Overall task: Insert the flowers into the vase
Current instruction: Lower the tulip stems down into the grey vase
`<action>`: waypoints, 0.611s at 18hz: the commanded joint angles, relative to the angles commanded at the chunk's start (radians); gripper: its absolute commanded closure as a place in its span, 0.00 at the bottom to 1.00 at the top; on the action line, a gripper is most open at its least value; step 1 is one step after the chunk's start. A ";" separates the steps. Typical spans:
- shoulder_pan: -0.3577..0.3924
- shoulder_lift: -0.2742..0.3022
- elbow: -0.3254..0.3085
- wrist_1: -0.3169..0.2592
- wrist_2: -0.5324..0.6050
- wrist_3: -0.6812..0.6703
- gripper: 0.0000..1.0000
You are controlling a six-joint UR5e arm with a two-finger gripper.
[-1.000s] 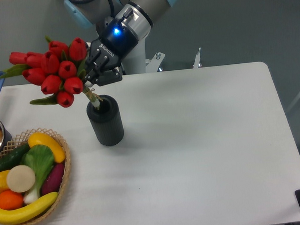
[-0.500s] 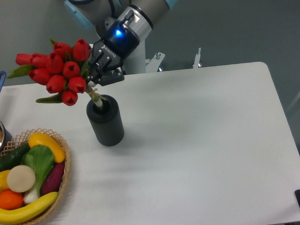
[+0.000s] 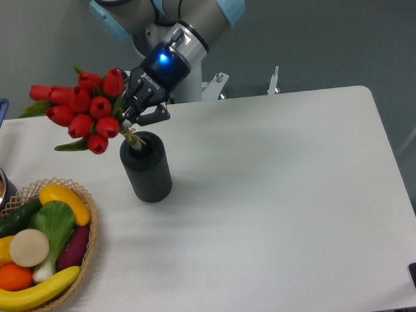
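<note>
My gripper is clamped on the flowers at their stems, stem ends at the vase mouth; they look light, top-heavy, bendy, so low grip suits.

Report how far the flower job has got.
Done: the flowers are picked up, and their stem ends sit at the mouth of the vase. In hand: the gripper holds the stems just above the vase, with the bunch leaning left; how deep the stems reach cannot be seen. Left: lower and straighten the bunch, open the fingers and retreat.
</note>
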 joint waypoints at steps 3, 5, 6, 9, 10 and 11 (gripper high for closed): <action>0.003 -0.012 -0.043 0.000 0.000 0.096 0.83; 0.005 -0.024 -0.055 -0.002 0.000 0.129 0.80; 0.005 -0.032 -0.057 0.000 0.000 0.132 0.77; 0.006 -0.043 -0.057 0.002 0.002 0.134 0.71; 0.006 -0.049 -0.055 0.002 0.002 0.134 0.65; 0.008 -0.054 -0.055 0.002 0.002 0.134 0.57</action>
